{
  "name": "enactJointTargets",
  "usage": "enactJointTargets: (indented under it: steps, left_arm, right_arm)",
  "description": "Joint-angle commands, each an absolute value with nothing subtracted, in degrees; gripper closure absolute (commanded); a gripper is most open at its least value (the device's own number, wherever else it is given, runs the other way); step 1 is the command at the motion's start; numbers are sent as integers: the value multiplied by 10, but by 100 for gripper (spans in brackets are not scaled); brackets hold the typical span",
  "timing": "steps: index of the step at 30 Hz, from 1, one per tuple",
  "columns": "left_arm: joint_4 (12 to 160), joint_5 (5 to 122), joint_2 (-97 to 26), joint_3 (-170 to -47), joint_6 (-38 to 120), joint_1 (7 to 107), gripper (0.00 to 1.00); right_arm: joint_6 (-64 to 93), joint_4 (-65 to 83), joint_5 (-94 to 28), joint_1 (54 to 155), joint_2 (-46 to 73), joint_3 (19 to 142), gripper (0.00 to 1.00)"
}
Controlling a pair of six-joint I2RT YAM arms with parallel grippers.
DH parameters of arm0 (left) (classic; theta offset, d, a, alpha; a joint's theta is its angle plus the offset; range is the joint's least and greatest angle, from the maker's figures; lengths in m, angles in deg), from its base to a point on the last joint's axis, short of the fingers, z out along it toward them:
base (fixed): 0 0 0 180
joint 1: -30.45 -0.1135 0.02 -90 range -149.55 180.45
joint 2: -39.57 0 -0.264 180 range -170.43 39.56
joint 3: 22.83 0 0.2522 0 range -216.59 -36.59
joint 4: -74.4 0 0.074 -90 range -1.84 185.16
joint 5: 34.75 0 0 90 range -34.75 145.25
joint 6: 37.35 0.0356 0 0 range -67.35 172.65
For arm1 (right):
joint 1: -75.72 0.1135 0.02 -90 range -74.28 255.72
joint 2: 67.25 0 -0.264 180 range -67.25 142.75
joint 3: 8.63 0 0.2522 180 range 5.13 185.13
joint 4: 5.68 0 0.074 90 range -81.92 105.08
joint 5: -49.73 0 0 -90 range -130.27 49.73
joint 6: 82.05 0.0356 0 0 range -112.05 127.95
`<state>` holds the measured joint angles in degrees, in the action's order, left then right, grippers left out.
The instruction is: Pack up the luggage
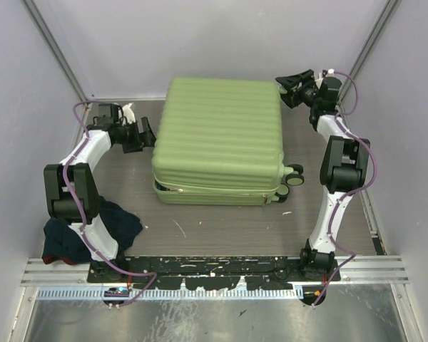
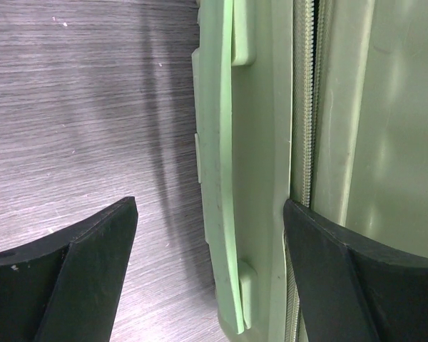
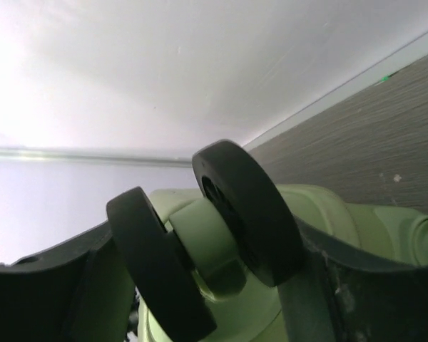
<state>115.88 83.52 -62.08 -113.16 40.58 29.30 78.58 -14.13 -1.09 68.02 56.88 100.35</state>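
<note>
Seemingly, your luggage lies shut; dark cloth near-left of it sits unpacked. Left pincer gapes, holding nothing; right pincer brackets a wheel, grip unclear.

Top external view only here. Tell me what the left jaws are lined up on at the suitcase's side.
Observer: The left gripper has its jaws open astride the green side handle of the luggage, one jaw over bare table, the other over the shell by the zipper.
Operator: Now report what the right jaws have.
Observer: A twin black wheel sits between the jaws of the right gripper. I cannot tell whether they touch it.
</note>
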Motion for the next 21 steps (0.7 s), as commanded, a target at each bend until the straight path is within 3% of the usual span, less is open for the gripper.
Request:
enactJointTargets:
  steps: [1,5,11,13,21]
  left_arm:
    - [1219,859,-609,-1124,430,301,15]
    - [1211,864,-596,-1119,424,299,15]
    - [1212,863,-589,-1109,424,295,14]
    - [1216,860,-590,-1110,426,294,14]
    - [1229,807,-598,-1108,416,292,15]
  right_arm:
    - [790,-233,8,704,534,1067,44]
    - [804,-245,16,718,525,1096,64]
    - [780,-231,7,724,541,1113,68]
    - [760,-212,2,719,555,1094,62]
    - [650,-138,22,696,579,1022,14]
